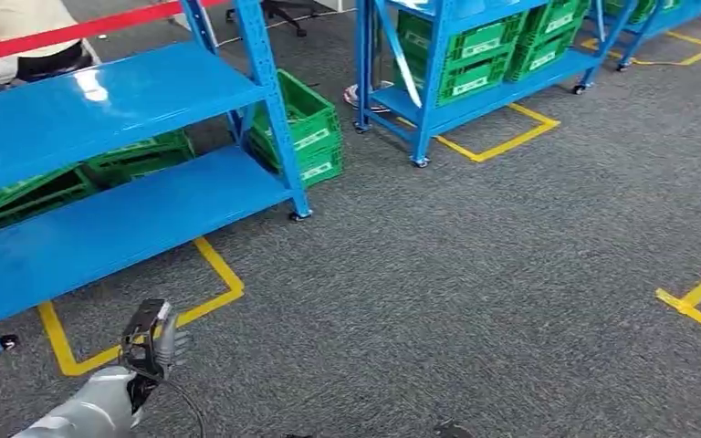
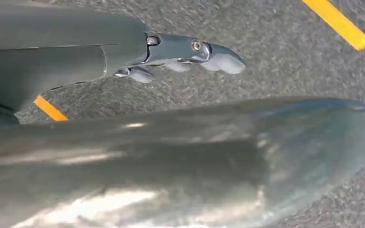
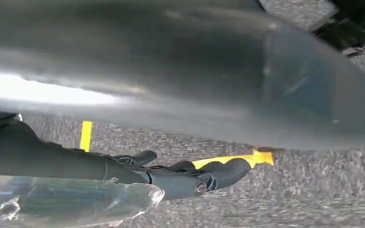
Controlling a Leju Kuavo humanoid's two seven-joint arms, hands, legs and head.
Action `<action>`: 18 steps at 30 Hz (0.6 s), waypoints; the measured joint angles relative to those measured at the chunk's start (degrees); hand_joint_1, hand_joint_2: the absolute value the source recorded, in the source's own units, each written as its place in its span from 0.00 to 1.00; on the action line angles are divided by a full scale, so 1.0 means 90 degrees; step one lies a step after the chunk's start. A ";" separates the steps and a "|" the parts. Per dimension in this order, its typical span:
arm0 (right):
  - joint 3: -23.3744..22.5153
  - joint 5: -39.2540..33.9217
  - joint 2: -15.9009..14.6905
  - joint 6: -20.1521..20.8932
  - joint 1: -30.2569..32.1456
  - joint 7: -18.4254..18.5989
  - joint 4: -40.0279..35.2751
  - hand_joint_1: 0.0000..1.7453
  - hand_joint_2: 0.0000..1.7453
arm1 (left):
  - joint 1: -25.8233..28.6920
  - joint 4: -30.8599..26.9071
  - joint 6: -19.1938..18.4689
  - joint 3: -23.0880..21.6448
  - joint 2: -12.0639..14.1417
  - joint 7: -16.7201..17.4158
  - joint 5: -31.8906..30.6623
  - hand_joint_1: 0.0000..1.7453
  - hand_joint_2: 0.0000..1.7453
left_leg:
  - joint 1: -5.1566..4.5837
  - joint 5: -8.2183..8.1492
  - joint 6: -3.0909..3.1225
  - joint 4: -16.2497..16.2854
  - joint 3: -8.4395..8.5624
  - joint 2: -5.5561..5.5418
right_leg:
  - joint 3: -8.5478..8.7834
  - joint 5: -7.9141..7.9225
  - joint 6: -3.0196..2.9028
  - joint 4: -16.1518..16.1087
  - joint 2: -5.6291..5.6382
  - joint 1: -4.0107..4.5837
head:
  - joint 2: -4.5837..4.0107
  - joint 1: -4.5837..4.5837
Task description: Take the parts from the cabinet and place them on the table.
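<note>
The blue shelf rack point(image 1: 100, 109) stands at the upper left of the head view, its two boards bare on top. My left hand point(image 1: 153, 339) hangs low in front of it over the grey carpet, holding nothing. In the left wrist view, my left hand point(image 2: 123, 57) has its fingers point(image 2: 218, 59) stretched out and apart. A crumpled clear plastic bag point(image 3: 76, 202) lies along the dark fingers point(image 3: 218, 173) of my right hand point(image 3: 171, 178), lifted off the floor. The grip on the bag is hidden.
Green crates point(image 1: 306, 123) sit on the floor behind and beside the near rack. A second blue rack point(image 1: 438, 100) holding green crates stands further back. Part of a person point(image 1: 18, 27) shows at the top left. Yellow tape lines point(image 1: 219, 274) mark the carpet.
</note>
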 joint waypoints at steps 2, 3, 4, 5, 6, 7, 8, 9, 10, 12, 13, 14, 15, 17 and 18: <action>0.0015 -0.0007 -0.0010 0.0000 0.0000 0.0000 0.0000 0.00 0.00 | -0.0059 -0.0005 -0.0024 -0.0005 -0.0007 -0.0002 -0.0012 0.00 0.00 | -0.0035 -0.0006 0.0114 -0.0408 0.0192 0.0375 | -0.0024 -0.0089 0.0082 0.0111 -0.0130 0.0101 | 0.0002 -0.0088; 0.0027 -0.0007 -0.0010 0.0000 -0.0001 0.0000 0.0000 0.00 0.00 | -0.0047 -0.0007 -0.0027 -0.0005 -0.0010 -0.0005 -0.0012 0.00 0.00 | -0.0039 -0.0012 0.0180 -0.0383 0.0161 0.0289 | -0.0004 -0.0091 0.0096 0.0096 -0.0204 0.0118 | 0.0000 0.0012; 0.0039 -0.0007 -0.0010 0.0000 -0.0004 0.0000 -0.0002 0.00 0.00 | -0.0019 -0.0007 -0.0027 -0.0005 -0.0007 -0.0005 -0.0017 0.00 0.00 | -0.0053 -0.0016 0.0209 -0.0380 0.0147 0.0220 | 0.0018 -0.0104 0.0109 0.0087 -0.0278 0.0117 | 0.0000 0.0041; 0.0044 -0.0010 -0.0010 0.0000 -0.0019 0.0000 -0.0002 0.00 0.00 | 0.0007 -0.0007 -0.0027 -0.0002 0.0002 -0.0005 -0.0019 0.00 0.00 | -0.0054 -0.0005 0.0252 -0.0378 0.0134 0.0127 | 0.0040 -0.0113 0.0125 0.0078 -0.0363 0.0100 | 0.0000 0.0044; 0.0044 -0.0010 -0.0010 0.0000 -0.0032 0.0000 -0.0002 0.00 0.00 | 0.0016 -0.0012 -0.0029 -0.0002 0.0007 -0.0005 -0.0019 0.00 0.00 | -0.0021 0.0020 0.0311 -0.0394 0.0139 0.0032 | 0.0006 -0.0165 0.0177 0.0093 -0.0359 0.0080 | 0.0000 0.0044; 0.0046 -0.0012 -0.0010 0.0000 -0.0041 -0.0002 0.0000 0.00 0.00 | 0.0007 -0.0012 -0.0029 -0.0005 0.0007 -0.0005 -0.0022 0.00 0.00 | -0.0009 0.0028 0.0344 -0.0396 0.0133 -0.0031 | -0.0046 -0.0321 0.0218 0.0270 0.0013 0.0050 | 0.0000 0.0073; 0.0049 -0.0012 -0.0010 0.0002 -0.0036 -0.0010 0.0000 0.00 0.00 | -0.0010 -0.0012 -0.0034 -0.0005 0.0007 -0.0005 -0.0022 0.00 0.00 | -0.0003 0.0035 0.0383 -0.0395 0.0127 -0.0111 | -0.0219 -0.0571 0.0225 0.0694 0.0285 0.0032 | 0.0000 0.0097; 0.0049 -0.0012 -0.0010 0.0002 -0.0021 -0.0010 0.0000 0.00 0.00 | -0.0022 -0.0015 -0.0041 -0.0005 0.0007 -0.0005 -0.0022 0.00 0.00 | -0.0001 0.0041 0.0403 -0.0395 0.0119 -0.0197 | -0.0461 -0.0815 0.0231 0.1233 0.0415 0.0029 | 0.0000 0.0119; 0.0049 -0.0012 -0.0010 0.0002 0.0002 -0.0007 0.0000 0.00 0.00 | -0.0020 -0.0015 -0.0041 -0.0005 0.0015 -0.0005 -0.0022 0.00 0.00 | -0.0007 0.0043 0.0409 -0.0394 0.0112 -0.0303 | -0.0741 -0.1035 0.0238 0.1813 0.0473 0.0027 | 0.0000 0.0116; 0.0049 -0.0012 -0.0010 0.0002 0.0037 -0.0002 0.0000 0.00 0.00 | 0.0008 -0.0015 -0.0046 -0.0005 0.0022 -0.0005 -0.0024 0.00 0.00 | -0.0020 0.0050 0.0414 -0.0392 0.0110 -0.0502 | -0.0953 -0.1013 0.0207 0.2141 0.0499 0.0030 | 0.0000 0.0114; 0.0049 -0.0012 -0.0010 0.0002 0.0037 -0.0002 0.0000 0.00 0.00 | 0.0014 -0.0015 -0.0049 -0.0005 0.0022 -0.0005 -0.0027 0.00 0.00 | -0.0020 0.0054 0.0409 -0.0390 0.0111 -0.0608 | -0.0849 -0.0782 0.0182 0.1858 0.0513 0.0031 | 0.0000 0.0121; 0.0049 -0.0015 -0.0010 0.0002 0.0032 -0.0002 0.0000 0.00 0.00 | 0.0014 -0.0015 -0.0049 -0.0005 0.0022 -0.0005 -0.0027 0.00 0.00 | -0.0018 0.0065 0.0393 -0.0390 0.0113 -0.0711 | -0.0637 -0.0490 0.0151 0.1376 0.0559 0.0029 | 0.0000 0.0116; 0.0049 -0.0015 -0.0012 0.0002 0.0026 -0.0002 0.0000 0.00 0.00 | 0.0010 -0.0015 -0.0049 -0.0005 0.0022 -0.0005 -0.0027 0.00 0.00 | -0.0010 0.0076 0.0376 -0.0390 0.0115 -0.0804 | -0.0373 -0.0204 0.0119 0.0803 0.0675 0.0027 | 0.0000 0.0121; 0.0051 -0.0019 -0.0012 0.0000 0.0022 -0.0005 0.0000 0.00 0.00 | -0.0004 -0.0015 -0.0051 -0.0007 0.0024 -0.0007 -0.0029 0.00 0.00 | -0.0029 0.0097 0.0307 -0.0358 0.0060 -0.0958 | -0.0112 -0.0131 0.0116 0.0158 0.1111 -0.0042 | 0.0000 0.0116; 0.0056 -0.0019 -0.0012 0.0000 0.0006 -0.0002 0.0000 0.00 0.00 | -0.0007 -0.0017 -0.0054 -0.0007 0.0026 -0.0012 -0.0029 0.00 0.00 | -0.0005 0.0134 0.0260 -0.0381 0.0029 -0.1001 | -0.0081 -0.0118 0.0131 0.0195 0.1051 -0.0017 | 0.0000 0.0112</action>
